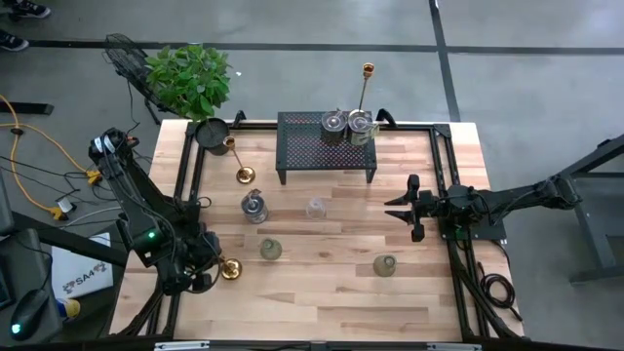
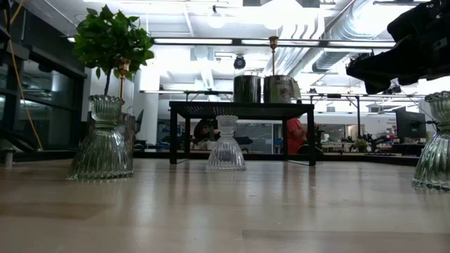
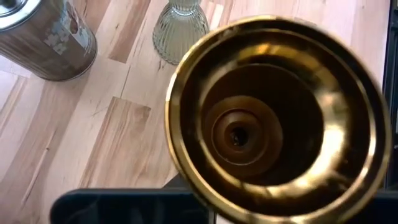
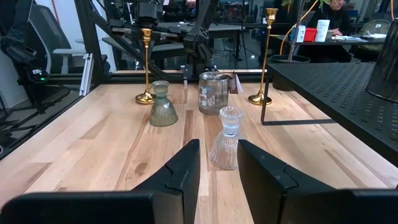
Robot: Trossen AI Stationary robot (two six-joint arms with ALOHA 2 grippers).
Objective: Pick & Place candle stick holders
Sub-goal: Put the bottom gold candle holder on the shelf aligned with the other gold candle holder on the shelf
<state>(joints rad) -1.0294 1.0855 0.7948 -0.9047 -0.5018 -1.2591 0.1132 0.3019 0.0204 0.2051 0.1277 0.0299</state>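
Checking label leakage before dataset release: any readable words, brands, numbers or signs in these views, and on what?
No text reads clearly in any view.
White box on the floor left of the table: dark logo print, too small to read.
Silvery tin cup: patchy markings, blurred, no letters legible.
White container on the desk behind the table: teal band, too small to read.

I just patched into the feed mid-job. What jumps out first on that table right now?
The left pincer at the table's near-left edge is shut on a gold candlestick, whose cup fills the left wrist view. At the back, a black mesh rack carries two silvery cups and another tall gold candlestick. The right pincer waits at the right side, aimed at a clear glass holder.
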